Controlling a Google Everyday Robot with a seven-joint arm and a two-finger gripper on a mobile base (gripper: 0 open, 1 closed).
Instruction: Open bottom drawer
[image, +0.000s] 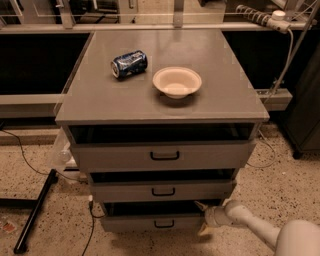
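The bottom drawer is the narrowest grey front of three, low on the cabinet, with a small black loop handle. It stands slightly out, with a dark gap above it. My gripper comes in from the lower right on a pale arm and is at the right end of this drawer's front. It is open, with one fingertip at the front's top edge and the other below it. It is to the right of the handle, not on it.
The mid-sized drawer and the widest top drawer sit above, both slightly out. A blue can lying on its side and a pale bowl rest on the cabinet top. A black bar and cables lie on the floor at left.
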